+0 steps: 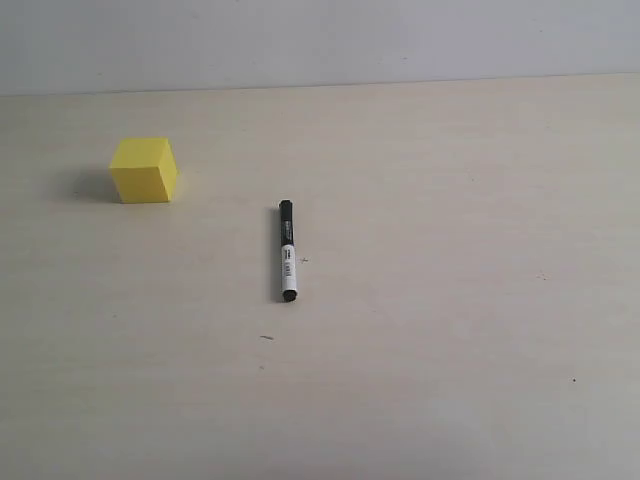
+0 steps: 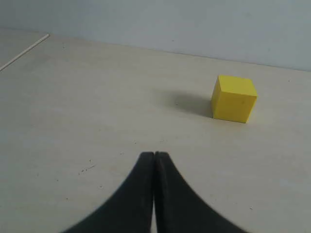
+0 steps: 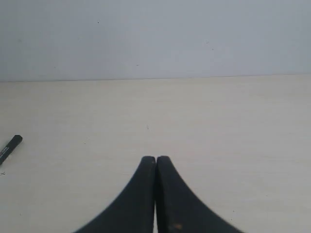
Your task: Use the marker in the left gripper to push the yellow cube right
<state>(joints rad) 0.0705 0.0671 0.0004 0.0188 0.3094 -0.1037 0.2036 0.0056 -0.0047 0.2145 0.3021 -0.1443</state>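
- Yellow cube (image 1: pixel 144 170): sits flat on the pale tabletop (image 1: pixel 450 300), toward 9 o'clock in the exterior view. It casts a soft shadow on its 9 o'clock side.
- Marker (image 1: pixel 287 251): lies flat on the tabletop near the middle of the exterior view, its length running 12 to 6 o'clock. The longer black section is at the 12 o'clock end, then the white printed barrel, with a short black tip at 6.
- Cube to marker: the cube is at about 10 o'clock from the marker, well apart, with bare tabletop between them.
- Left gripper (image 2: pixel 154 155): jaws together, the dark fingers meeting at the tips, well above the tabletop. The cube (image 2: pixel 233 98) shows beyond the tips in the left wrist view, clear of them and untilted.
- Right gripper (image 3: pixel 155 159): jaws together as well, fingertip against fingertip. One black end of the marker (image 3: pixel 9 145) just enters at the edge of the right wrist view, well apart from the tips.
- Grey wall (image 1: pixel 320 40): meets the tabletop's edge at 12 o'clock.
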